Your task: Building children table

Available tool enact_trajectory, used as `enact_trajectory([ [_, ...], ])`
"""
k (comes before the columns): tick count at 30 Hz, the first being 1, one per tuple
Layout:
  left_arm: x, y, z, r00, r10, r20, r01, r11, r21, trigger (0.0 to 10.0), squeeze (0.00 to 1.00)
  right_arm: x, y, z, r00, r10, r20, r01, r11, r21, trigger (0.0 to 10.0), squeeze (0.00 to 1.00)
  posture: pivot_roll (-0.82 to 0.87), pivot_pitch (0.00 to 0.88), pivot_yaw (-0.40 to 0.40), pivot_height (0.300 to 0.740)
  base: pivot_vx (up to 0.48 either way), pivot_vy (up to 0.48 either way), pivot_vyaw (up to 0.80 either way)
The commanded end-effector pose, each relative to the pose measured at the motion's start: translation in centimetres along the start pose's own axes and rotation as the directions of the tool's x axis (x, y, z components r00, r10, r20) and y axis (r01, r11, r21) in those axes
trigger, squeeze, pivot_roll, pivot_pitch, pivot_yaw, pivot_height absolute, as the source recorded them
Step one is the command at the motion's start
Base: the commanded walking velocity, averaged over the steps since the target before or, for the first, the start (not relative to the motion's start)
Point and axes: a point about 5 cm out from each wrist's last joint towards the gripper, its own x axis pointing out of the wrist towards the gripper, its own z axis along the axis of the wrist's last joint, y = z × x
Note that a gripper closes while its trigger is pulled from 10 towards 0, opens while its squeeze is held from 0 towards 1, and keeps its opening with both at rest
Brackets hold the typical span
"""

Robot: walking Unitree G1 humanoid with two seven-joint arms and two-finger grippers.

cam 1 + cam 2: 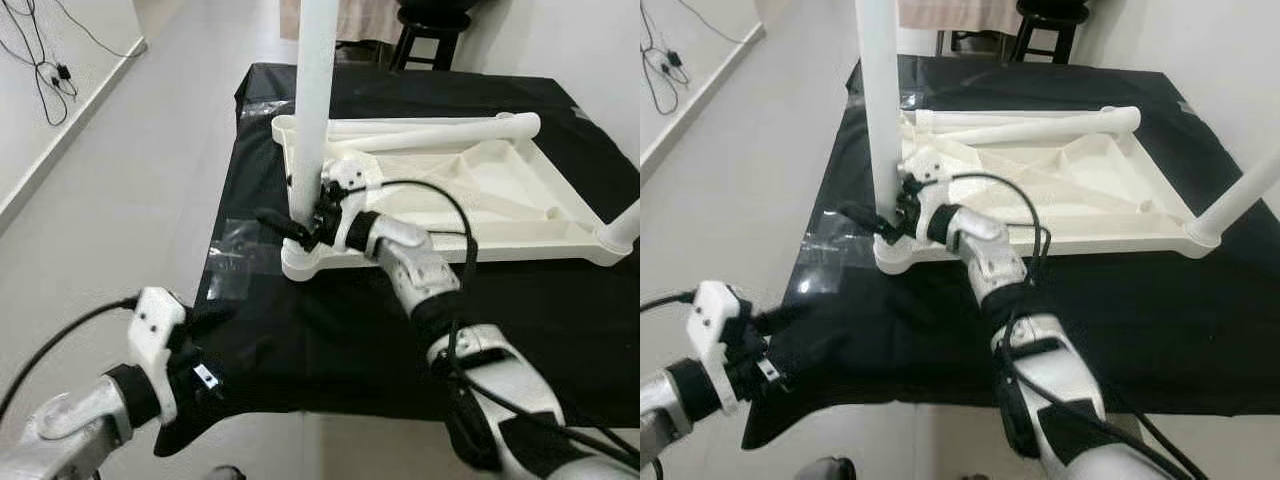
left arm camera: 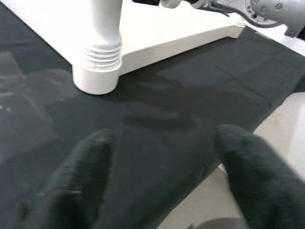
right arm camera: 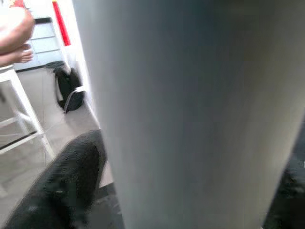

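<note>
- White plastic tabletop (image 1: 520, 190) lies upside down on my counter (image 1: 330, 330), which is draped in black cloth.
- One white leg (image 1: 315, 100) stands upright in the tabletop's near-left corner socket, its ribbed base seated in the round corner.
- My right tool (image 1: 300, 228) sits low on that leg, just above the socket. Its black fingers (image 3: 62, 191) reach around either side of the leg. I cannot tell whether they press it.
- A second leg (image 1: 1240, 195) rises tilted from the near-right corner.
- A third leg (image 1: 440, 130) lies loose across the far side of the tabletop's underside.
- My left tool (image 1: 195, 375) hangs at the counter's near-left edge, well apart from the tabletop. Its two fingers (image 2: 78, 183) are spread wide and hold nothing, with black cloth between them.
- A strip of clear tape (image 1: 240, 255) is stuck to the cloth, left of the corner socket.
- A black stool (image 1: 430, 30) stands on the floor beyond the counter.
</note>
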Motion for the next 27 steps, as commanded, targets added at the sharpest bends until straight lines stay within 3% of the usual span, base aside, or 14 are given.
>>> enact_trajectory([
  [1, 0.4, -0.7, -0.4, 1.0, -0.031, 0.006, 0.031, 1.0, 0.006, 0.0, 0.0, 0.0, -0.3, 0.3, 0.999, 0.034, 0.009, -0.034, 0.999, 0.025, 0.5, 0.0, 0.2, 0.128, -0.101, 0.74, 0.0, 0.0, 0.0],
  [2, 0.6, -1.2, -0.6, 0.998, -0.063, 0.011, 0.063, 0.998, 0.005, 0.0, 0.0, -0.1, -0.3, 0.4, 0.997, 0.074, 0.003, -0.074, 0.997, 0.03, 0.0, 0.0, 0.2, 0.13, -0.099, 0.74, 0.0, 0.0, 0.0],
  [9, 0.9, -1.7, -0.8, 0.994, -0.101, 0.034, 0.101, 0.995, -0.005, 0.0, 0.0, -1.0, -0.8, -0.1, 0.99, 0.132, -0.039, -0.131, 0.991, 0.041, 0.0, 0.0, 0.19, 0.133, -0.092, 0.74, 0.0, 0.0, 0.0],
  [13, 0.5, -1.4, -0.5, 0.996, -0.038, 0.075, 0.037, 0.999, 0.01, 0.0, 0.0, -2.3, -1.8, -0.7, 0.995, 0.086, -0.052, -0.084, 0.996, 0.043, 0.0, 0.0, 0.17, 0.142, -0.083, 0.74, 0.0, 0.0, 0.0],
  [14, 0.3, -0.8, -0.1, 0.993, 0.046, 0.112, -0.05, 0.998, 0.041, 0.0, 0.0, -3.3, -2.1, -2.3, 0.995, -0.005, -0.096, 0.01, 0.999, 0.05, 0.0, 0.0, 0.17, 0.151, -0.091, 0.74, 0.0, 0.0, 0.0],
  [18, 0.1, -0.5, 0.1, 0.986, 0.096, 0.133, -0.105, 0.993, 0.06, 0.0, 0.0, -4.0, -1.9, -3.9, 0.983, -0.102, -0.153, 0.111, 0.992, 0.051, 0.0, 0.0, 0.16, 0.156, -0.1, 0.74, 0.0, 0.0, 0.0],
  [19, 0.1, -0.3, 0.3, 0.982, 0.12, 0.146, -0.131, 0.989, 0.067, 0.0, 0.0, -4.4, -1.4, -5.2, 0.959, -0.2, -0.199, 0.212, 0.976, 0.042, 0.0, 0.0, 0.16, 0.161, -0.104, 0.74, 0.0, 0.0, 0.0],
  [20, 0.0, -0.3, 0.4, 0.977, 0.14, 0.158, -0.153, 0.986, 0.071, 0.0, 0.0, -4.9, -1.0, -6.2, 0.878, -0.427, -0.216, 0.439, 0.898, 0.01, 0.0, 0.0, 0.16, 0.165, -0.108, 0.74, 0.0, 0.0, 0.0],
  [21, -0.1, -0.2, 0.5, 0.974, 0.155, 0.167, -0.17, 0.982, 0.084, 0.0, 0.0, -5.8, 0.9, -6.8, 0.782, -0.584, -0.219, 0.605, 0.795, 0.042, 0.0, 0.0, 0.16, 0.176, -0.109, 0.74, 0.0, 0.0, 0.0],
  [22, -0.1, -0.2, 0.5, 0.974, 0.155, 0.167, -0.17, 0.982, 0.084, 0.0, 0.0, -5.8, 0.9, -6.8, 0.782, -0.584, -0.219, 0.605, 0.795, 0.042, 0.0, 0.0, 0.16, 0.176, -0.109, 0.74, 0.0, 0.0, 0.0],
  [23, 0.0, -0.2, 0.5, 0.971, 0.164, 0.176, -0.182, 0.979, 0.09, 0.0, 0.0, -6.5, 3.9, -7.3, 0.735, -0.637, -0.231, 0.667, 0.742, 0.075, 0.0, 0.0, 0.14, 0.182, -0.094, 0.74, 0.0, 0.0, 0.0],
  [24, 0.0, -0.2, 0.5, 0.971, 0.164, 0.176, -0.182, 0.979, 0.09, 0.0, 0.0, -6.5, 3.9, -7.3, 0.735, -0.637, -0.231, 0.667, 0.742, 0.075, 0.0, 0.0, 0.14, 0.182, -0.094, 0.74, 0.0, 0.0, 0.0],
  [26, 0.1, -0.1, 0.6, 0.968, 0.164, 0.189, -0.184, 0.978, 0.094, 0.0, 0.0, -7.1, 6.9, -6.8, 0.733, -0.651, -0.195, 0.675, 0.733, 0.091, 0.0, 0.0, 0.11, 0.171, -0.076, 0.74, 0.0, 0.0, 0.0],
  [27, 0.1, -0.1, 0.6, 0.968, 0.164, 0.189, -0.184, 0.978, 0.094, 0.0, 0.0, -7.1, 6.9, -6.8, 0.733, -0.651, -0.195, 0.675, 0.733, 0.091, 0.0, 0.0, 0.11, 0.171, -0.076, 0.74, 0.0, 0.0, 0.0],
])
